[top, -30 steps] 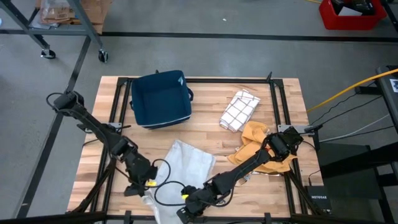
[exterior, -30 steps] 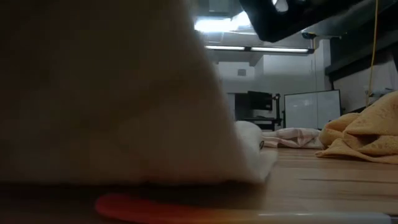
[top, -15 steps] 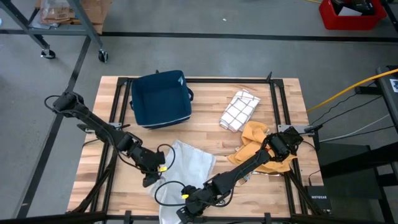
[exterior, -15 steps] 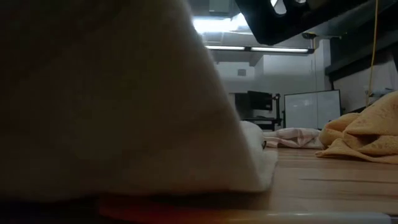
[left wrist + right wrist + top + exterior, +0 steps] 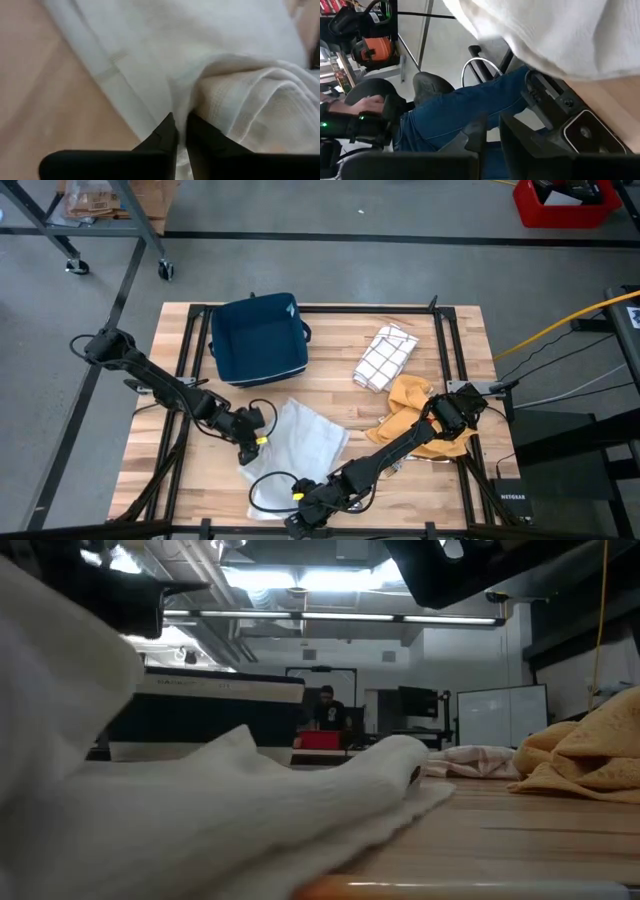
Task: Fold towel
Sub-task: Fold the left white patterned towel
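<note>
The white cloth towel (image 5: 300, 442) lies rumpled on the near middle of the wooden slat table (image 5: 330, 395), its near edge just short of the table's near edge. The left gripper (image 5: 248, 452) sits at the towel's left edge, its fingers (image 5: 167, 132) pinched nearly together on a fold of towel. The right gripper (image 5: 300, 525) hangs at the table's near edge; its fingers (image 5: 477, 132) stand slightly apart, gripping nothing. Farther back lie a dark blue fabric bin (image 5: 258, 338), a checked white cloth (image 5: 383, 357) and a crumpled orange cloth (image 5: 415, 415), partly hidden by the right arm.
</note>
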Controlling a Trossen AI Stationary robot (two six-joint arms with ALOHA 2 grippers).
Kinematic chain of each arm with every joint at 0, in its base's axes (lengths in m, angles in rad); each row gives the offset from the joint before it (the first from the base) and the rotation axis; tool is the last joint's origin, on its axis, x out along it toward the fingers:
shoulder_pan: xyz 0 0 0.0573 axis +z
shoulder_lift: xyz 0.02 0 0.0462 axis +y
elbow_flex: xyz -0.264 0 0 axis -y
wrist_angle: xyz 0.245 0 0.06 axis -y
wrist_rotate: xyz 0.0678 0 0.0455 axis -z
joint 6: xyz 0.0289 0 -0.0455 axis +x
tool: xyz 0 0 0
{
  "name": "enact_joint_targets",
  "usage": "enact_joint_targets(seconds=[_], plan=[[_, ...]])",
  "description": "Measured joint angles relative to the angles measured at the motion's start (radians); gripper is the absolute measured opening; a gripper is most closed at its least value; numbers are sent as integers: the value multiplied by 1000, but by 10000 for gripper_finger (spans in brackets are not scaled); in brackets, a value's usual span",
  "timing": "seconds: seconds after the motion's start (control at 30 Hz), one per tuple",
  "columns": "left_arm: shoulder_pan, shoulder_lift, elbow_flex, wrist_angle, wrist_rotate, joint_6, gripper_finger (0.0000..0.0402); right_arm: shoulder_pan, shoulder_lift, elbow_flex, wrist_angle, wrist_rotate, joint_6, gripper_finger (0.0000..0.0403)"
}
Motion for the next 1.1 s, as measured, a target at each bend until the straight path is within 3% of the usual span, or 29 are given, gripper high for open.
enact_joint_targets(seconds=[0.2,0.47,0.6,0.77,0.93,1.1], plan=[[0,0,-20,3,-123,33,45,0,0,0,7,15,-67,55],[0,0,-20,11,-258,105,90,0,0,0,77,180,-164,56],[1,0,-20,24,-384,101,115,-1,0,0,79,247,-163,56],[21,0,-20,23,-478,86,126,8,0,0,177,270,-160,56],[36,-54,11,9,-376,298,112,28,0,0,269,270,-161,56],[19,-168,62,-40,-23,431,88,34,0,0,283,261,-188,56]])
